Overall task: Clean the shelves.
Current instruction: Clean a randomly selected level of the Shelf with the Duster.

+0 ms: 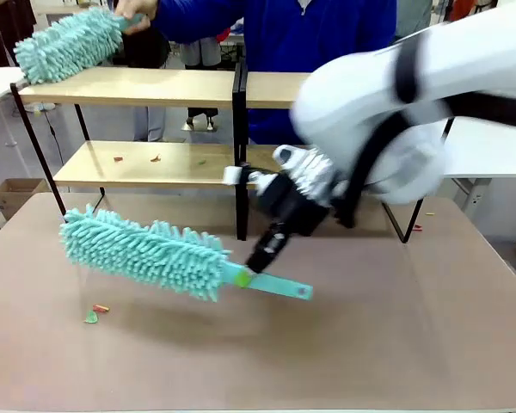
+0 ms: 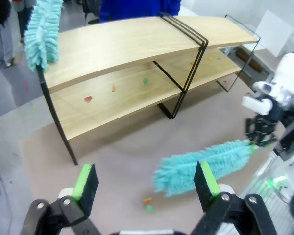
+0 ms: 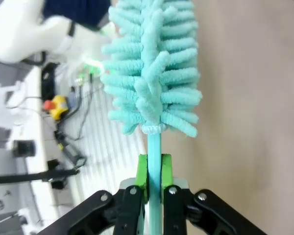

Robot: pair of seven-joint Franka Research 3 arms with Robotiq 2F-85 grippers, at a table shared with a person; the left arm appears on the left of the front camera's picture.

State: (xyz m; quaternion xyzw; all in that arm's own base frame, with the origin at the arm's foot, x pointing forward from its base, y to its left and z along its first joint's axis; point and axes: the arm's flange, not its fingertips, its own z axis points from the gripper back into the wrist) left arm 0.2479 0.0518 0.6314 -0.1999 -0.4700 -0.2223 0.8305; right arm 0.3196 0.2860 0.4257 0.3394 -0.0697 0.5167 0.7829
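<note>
Though before shelves [image 1: 146, 86], tabletop scraps [image 1: 95, 311] near duster [image 1: 142, 249].

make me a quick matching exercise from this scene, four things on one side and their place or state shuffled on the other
Things:
1. right gripper
2. left gripper
3. person's duster
4. lower board

Place or state:
A. small scraps lie on it
B. shut on the handle of the second duster
C. open and empty
D. at the left end of the upper board, held by a hand

Pairs: 1-B, 2-C, 3-D, 4-A
</note>
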